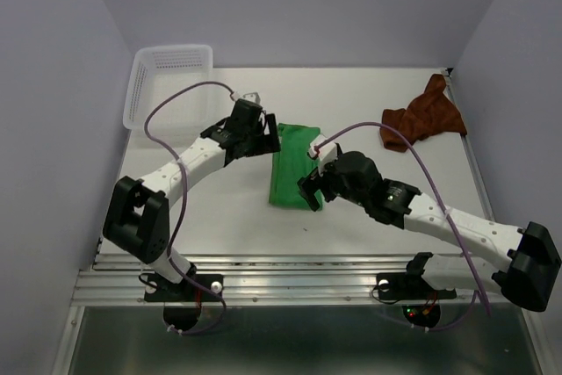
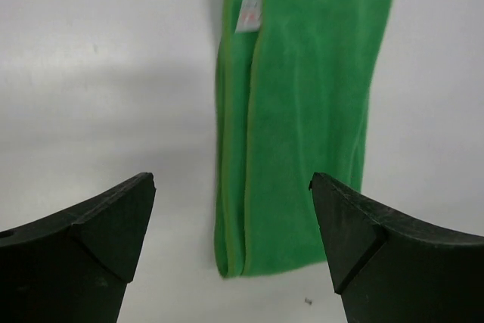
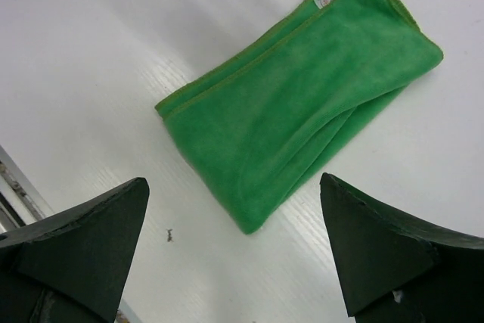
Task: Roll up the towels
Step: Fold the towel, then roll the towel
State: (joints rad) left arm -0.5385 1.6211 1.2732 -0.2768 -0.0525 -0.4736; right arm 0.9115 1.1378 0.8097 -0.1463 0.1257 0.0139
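Green towel (image 1: 292, 164): folded flat strip at centre of worktop (image 1: 219, 208), not yet rolled; brown towel (image 1: 421, 118): crumpled at 2 o'clock, unrolled; left hand (image 2: 232, 183) and right hand (image 3: 234, 187): both spread open, empty, above strip's 11 and 5 o'clock corners.

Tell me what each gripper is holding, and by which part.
Nothing is held. The left gripper and right gripper both hang open above the folded green towel, which lies flat on the table.
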